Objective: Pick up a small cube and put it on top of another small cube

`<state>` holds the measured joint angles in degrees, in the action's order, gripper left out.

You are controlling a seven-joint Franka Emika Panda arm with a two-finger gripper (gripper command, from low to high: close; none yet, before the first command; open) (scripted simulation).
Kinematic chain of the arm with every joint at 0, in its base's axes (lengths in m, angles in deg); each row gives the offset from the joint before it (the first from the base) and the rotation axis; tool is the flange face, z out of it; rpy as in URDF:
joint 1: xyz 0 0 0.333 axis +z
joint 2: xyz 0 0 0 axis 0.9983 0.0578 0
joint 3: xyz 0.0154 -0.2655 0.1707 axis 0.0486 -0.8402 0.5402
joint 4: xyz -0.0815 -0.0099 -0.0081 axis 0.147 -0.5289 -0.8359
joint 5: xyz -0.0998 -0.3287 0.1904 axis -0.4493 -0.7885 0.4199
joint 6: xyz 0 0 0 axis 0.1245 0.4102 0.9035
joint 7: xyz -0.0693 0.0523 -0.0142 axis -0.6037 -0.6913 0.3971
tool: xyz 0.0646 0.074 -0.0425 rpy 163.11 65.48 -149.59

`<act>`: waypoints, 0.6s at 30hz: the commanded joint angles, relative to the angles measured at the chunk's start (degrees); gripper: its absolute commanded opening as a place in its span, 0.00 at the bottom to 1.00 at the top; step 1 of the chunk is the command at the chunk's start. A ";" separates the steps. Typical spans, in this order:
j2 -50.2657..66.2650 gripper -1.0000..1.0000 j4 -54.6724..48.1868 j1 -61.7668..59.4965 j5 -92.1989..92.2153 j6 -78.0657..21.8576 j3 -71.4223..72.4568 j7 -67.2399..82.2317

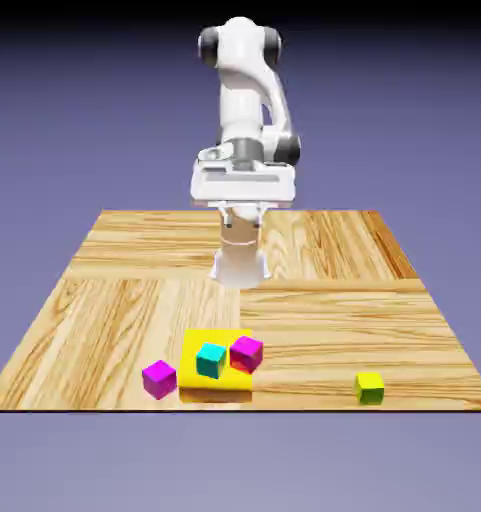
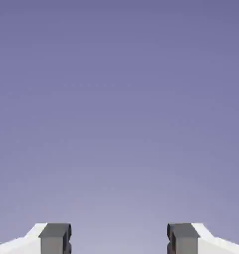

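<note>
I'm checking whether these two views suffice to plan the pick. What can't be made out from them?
- Hand view: only backdrop between the open gripper; no cube or table shows.
- Exterior view: the fingertips are lost against the white arm behind them.
- Exterior view: exactly how far the teal cube is from the magenta cube on the yellow pad; only a thin gap shows.
- Exterior view: the far faces of the lime cube, turned from the camera.

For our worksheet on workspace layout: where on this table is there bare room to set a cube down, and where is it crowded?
Bare wood lies between the lime cube and the yellow pad, and across the table behind them. It is crowded at the pad: the teal cube and a magenta cube sit on it, with another magenta cube beside it.
</note>
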<state>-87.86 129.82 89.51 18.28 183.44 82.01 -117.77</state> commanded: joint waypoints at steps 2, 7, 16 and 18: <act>3.49 0.50 -2.24 3.54 1.32 -1.86 -2.18 -4.99; 12.21 0.50 -7.85 12.39 4.62 -6.51 -7.63 -17.45; 27.91 0.50 -17.94 28.32 10.56 -14.89 -17.45 -39.87; 31.40 0.50 -20.18 31.86 11.88 -16.75 -19.63 -44.86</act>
<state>-56.46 109.64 121.80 30.16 166.70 62.39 -162.63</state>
